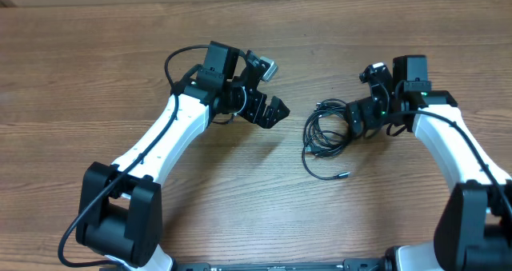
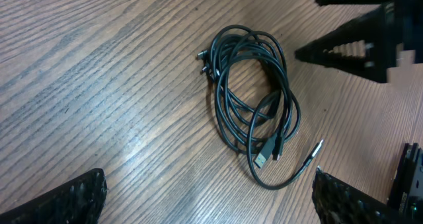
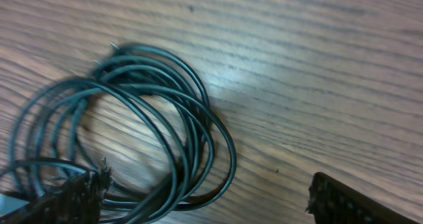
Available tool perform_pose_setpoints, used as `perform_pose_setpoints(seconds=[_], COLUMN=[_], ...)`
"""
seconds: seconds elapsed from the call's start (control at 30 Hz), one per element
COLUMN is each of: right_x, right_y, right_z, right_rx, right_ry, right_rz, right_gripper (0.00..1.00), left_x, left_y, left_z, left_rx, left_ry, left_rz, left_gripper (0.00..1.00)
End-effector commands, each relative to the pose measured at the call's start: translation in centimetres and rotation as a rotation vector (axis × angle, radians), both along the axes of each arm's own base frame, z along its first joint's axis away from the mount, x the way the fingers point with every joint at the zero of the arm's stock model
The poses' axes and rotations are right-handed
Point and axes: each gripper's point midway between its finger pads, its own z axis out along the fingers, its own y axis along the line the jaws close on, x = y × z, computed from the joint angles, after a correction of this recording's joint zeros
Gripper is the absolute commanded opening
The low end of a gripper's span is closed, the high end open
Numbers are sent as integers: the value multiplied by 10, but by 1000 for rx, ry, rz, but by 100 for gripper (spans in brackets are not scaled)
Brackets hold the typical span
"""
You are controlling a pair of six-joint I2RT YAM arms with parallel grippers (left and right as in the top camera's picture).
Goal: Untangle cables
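The cables (image 1: 322, 132) lie on the wooden table as one loose black coil, with a strand trailing to a small plug (image 1: 344, 174). In the left wrist view the cables (image 2: 254, 95) sit ahead of my left gripper (image 2: 208, 204); a USB plug (image 2: 262, 159) and other small connectors show. My left gripper (image 1: 274, 111) is open, left of the coil and apart from it. At the coil's right edge is my right gripper (image 1: 358, 117), open. In the right wrist view, loops of the cables (image 3: 162, 138) run between the wide jaws of my right gripper (image 3: 208, 197), close to the left finger (image 3: 73, 197).
The wooden table (image 1: 240, 183) carries nothing else besides both white arms and a black object at the front edge. The right gripper's black fingers (image 2: 357, 45) show at the top right of the left wrist view, just beyond the coil. Thick black arm wires (image 1: 180, 63) loop by the left wrist.
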Motion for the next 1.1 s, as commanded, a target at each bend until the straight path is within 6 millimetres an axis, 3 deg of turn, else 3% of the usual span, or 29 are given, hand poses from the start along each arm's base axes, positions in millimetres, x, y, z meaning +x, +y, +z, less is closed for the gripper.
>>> perform_pose_setpoints(seconds=[0.0, 0.1, 0.2, 0.43, 0.7, 1.07], right_x=[11, 14, 16, 14, 21, 30], right_y=[-15, -15, -16, -21, -24, -39], right_z=[0, 4, 7, -13, -36, -39], right_rx=[-40, 6, 41, 14, 5, -74], right_ry=[-31, -68, -99, -73, -54, -70], right_rz=[54, 116, 178, 255, 258, 232], right_gripper=[92, 86, 86, 85, 76, 72], left_x=[1, 1, 1, 1, 1, 1], left_y=[-2, -2, -2, -2, -2, -2], left_z=[13, 13, 13, 13, 13, 13], left_rx=[-22, -22, -22, -22, -22, -22], left_ry=[-20, -20, -20, -20, -20, -20], left_rz=[-5, -5, -5, -5, -5, -5], left_gripper=[100, 100, 100, 100, 100, 100])
